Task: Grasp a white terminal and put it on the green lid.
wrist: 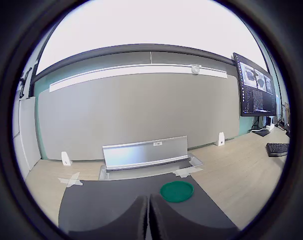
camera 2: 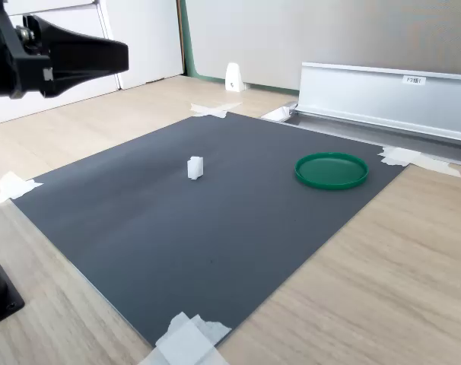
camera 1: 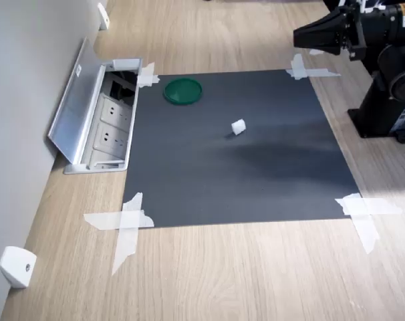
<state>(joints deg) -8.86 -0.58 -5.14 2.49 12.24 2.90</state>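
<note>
Two task objects lie on the dark grey mat (camera 1: pixel 242 167), and neither is held. The claw (camera 1: pixel 299 35) hangs high by the middle of the mat's edge nearest the arm, level rather than pointed down; in the wrist view its two fingers (wrist: pixel 134 220) meet along a thin seam, so it is closed on nothing. The step in hand is judged to be the approach, before any grasp.

The white terminal (camera 1: pixel 238 126) stands alone near the mat's middle, ahead of and well below the claw, and does not appear in the wrist view. The green lid (camera 1: pixel 183 91) lies flat farther out from the claw, beyond the terminal and toward the mat's far edge, well apart from the terminal in both exterior views (camera 2: pixel 331 170).

The next move is judged to call for opening the fingers, pitching the claw downward and descending squarely over the small block, which may tip or skid if one finger touches first.

Open room is ample: bare mat surrounds the terminal on every side. Past the lid, off the mat's far edge, the open socket box (camera 1: pixel 109 130) is sunk in the wooden worktop (camera 1: pixel 256 274) with its metal flap (camera 2: pixel 383 91) raised against the wall; this is the one obstacle near the drop point. Tape crosses (camera 1: pixel 125 221) hold the mat's corners flat.
</note>
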